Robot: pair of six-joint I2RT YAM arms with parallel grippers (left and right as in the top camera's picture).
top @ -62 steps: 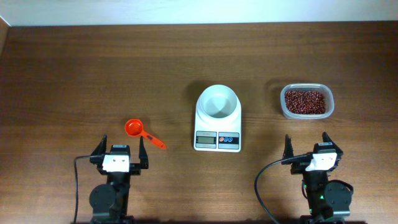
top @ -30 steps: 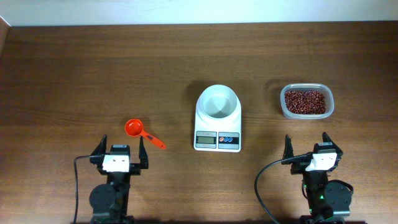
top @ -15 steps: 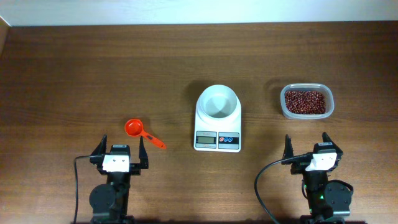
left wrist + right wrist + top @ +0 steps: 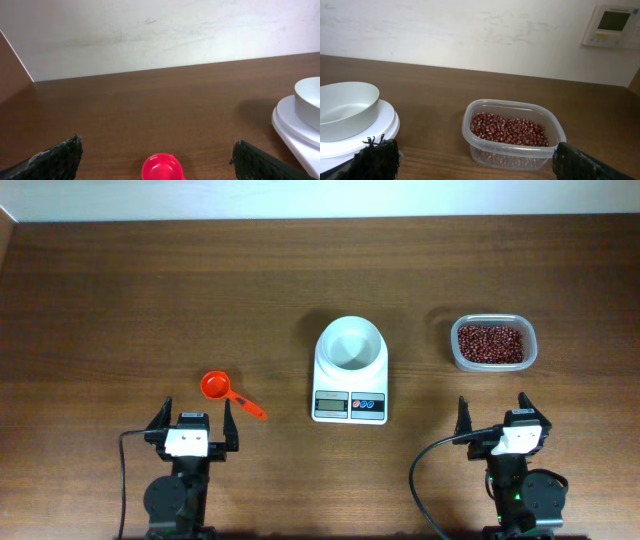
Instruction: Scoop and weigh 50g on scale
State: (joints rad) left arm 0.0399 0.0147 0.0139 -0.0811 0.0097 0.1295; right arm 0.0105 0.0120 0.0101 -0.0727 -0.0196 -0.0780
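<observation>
The white scale [image 4: 350, 395] stands at the table's middle with a round white bowl [image 4: 350, 344] on top, its display and buttons facing the arms. The bowl looks empty. A red scoop [image 4: 214, 386] lies left of it, handle pointing toward the near right. My left gripper [image 4: 194, 421] rests open just short of the scoop [image 4: 161, 167], which shows low between its fingers. Open too is my right gripper [image 4: 493, 415], resting near the front edge, with a clear tub of red beans [image 4: 492, 343] ahead of it. In the right wrist view the tub [image 4: 512, 135] sits between the fingertips' lines and the bowl [image 4: 345, 107] at left.
A white wall runs along the table's far edge, with a wall controller [image 4: 611, 26] at upper right in the right wrist view. Dark wooden table [image 4: 150, 300] all around. Cables trail from both arm bases at the near edge.
</observation>
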